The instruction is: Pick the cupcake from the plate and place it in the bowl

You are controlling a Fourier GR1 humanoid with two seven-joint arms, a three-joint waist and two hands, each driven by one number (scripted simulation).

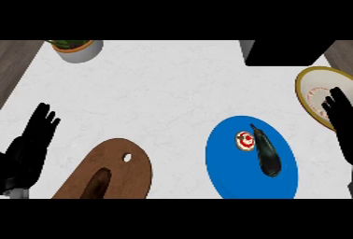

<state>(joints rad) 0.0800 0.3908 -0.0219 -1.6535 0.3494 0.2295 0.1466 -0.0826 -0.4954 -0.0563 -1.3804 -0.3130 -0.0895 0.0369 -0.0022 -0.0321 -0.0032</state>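
Two hands of mine show over the pale marbled counter top (165, 88), and neither one holds anything. My left hand (33, 140) rests near the left edge, fingers straight and pointing up, apart from every object. My right hand (340, 109) comes in at the right edge with its fingers straight too, lying over the lower right part of the cream bowl with the yellow rim (314, 88).

That bowl sits at the far right of the counter. Just below and to its left lies the round blue plate (234, 172). On the plate sits the small cupcake with white and red topping (244, 140), toward the plate's upper middle. A long dark eggplant (267, 151) lies right beside it on the cupcake's right, running down the plate at a slant; I cannot tell whether the two touch.

At the lower left is a brown wooden cutting board with a hole in its handle end (114, 172), close to my left hand. A grey pot with green leaves (76, 48) stands at the top left, and a black box-shaped object (286, 51) sits at the top right.
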